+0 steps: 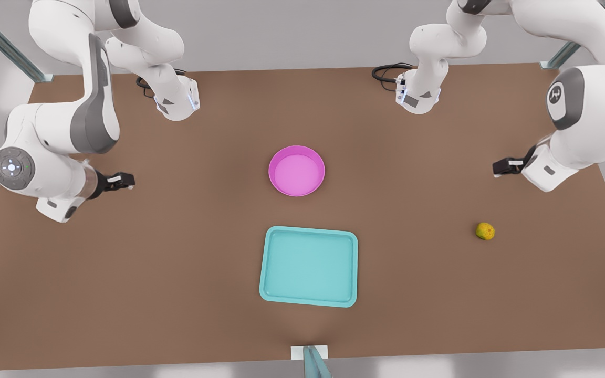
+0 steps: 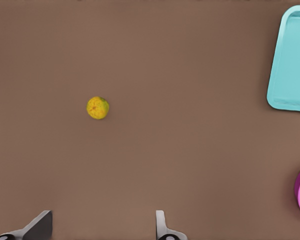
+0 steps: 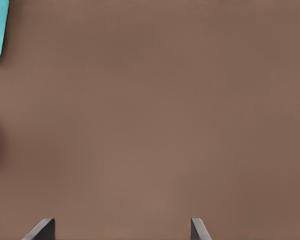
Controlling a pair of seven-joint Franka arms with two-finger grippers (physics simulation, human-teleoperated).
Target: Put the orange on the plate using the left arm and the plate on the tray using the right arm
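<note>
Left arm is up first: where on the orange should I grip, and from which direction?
Judging by its pose, come straight down and close across the widest middle of the orange. It is roundish, sits alone on the bare table, so any finger angle is unobstructed. The left gripper is open, apart from it; the right gripper waits open.

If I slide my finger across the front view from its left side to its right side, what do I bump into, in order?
Right gripper → plate → orange → left gripper. The tray overlaps the plate's span, so it has no clear place in the order.
</note>
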